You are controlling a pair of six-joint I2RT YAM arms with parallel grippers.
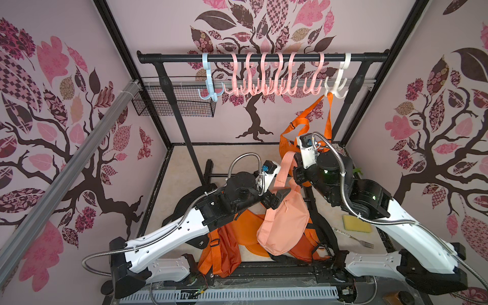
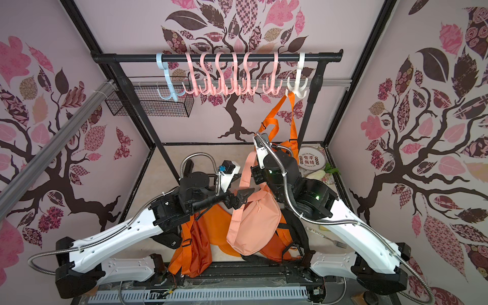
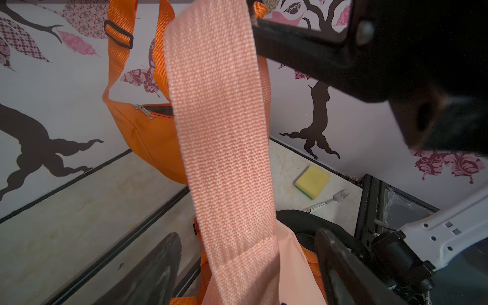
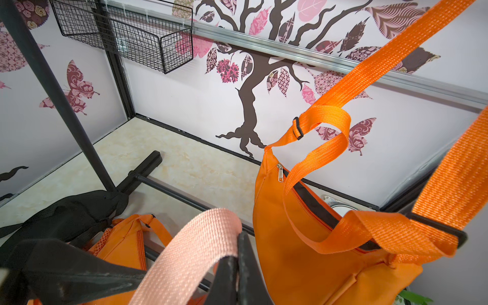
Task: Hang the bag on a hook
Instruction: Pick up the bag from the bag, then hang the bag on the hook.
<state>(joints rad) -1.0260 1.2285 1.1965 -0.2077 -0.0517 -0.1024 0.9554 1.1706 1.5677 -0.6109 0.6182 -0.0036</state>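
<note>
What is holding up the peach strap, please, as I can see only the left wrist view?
Observer: The right tool is shut on the peach strap; the right wrist view shows it.
Operator: Thank you. What does the hanging orange bag hang from?
Observer: Its strap is over the white hook on the rail, as both top views show.
Operator: Are any hooks bare?
Observer: Yes, the blue hook towards the rail's other end carries nothing.
</note>
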